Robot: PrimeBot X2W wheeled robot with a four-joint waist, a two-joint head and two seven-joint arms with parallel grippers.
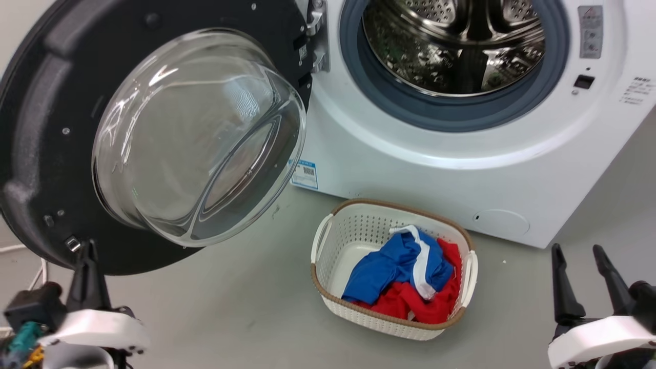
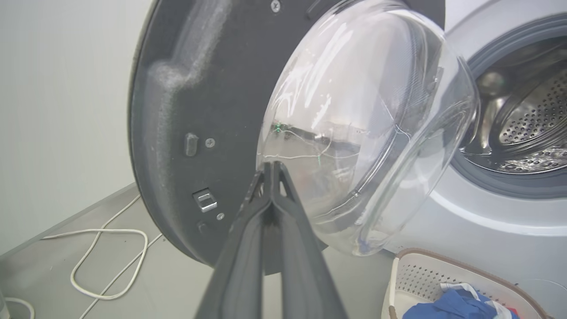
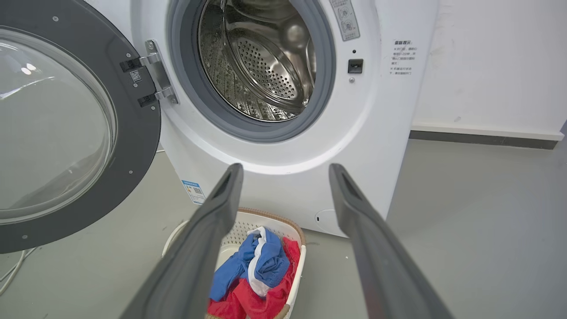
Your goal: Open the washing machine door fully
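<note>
Washing machine door [image 1: 46,128] swung wide on its steel hinge [image 1: 318,36], left of the open drum [image 1: 456,51] and its grey rubber ring [image 1: 461,115], inner face turned to the room. Broad round black frame, matte and speckled on this side, dotted with screws [image 1: 65,130], a small metal latch [image 1: 73,243] near the lower rim; at centre a deep clear glass bowl [image 1: 200,138] bulging outward, streaked with reflections. Left gripper [image 1: 88,251] at the door's lower rim, fingers pressed together on nothing; contact with the door impossible to judge. Right gripper [image 1: 579,253] low at right, fingers parted, empty.
</note>
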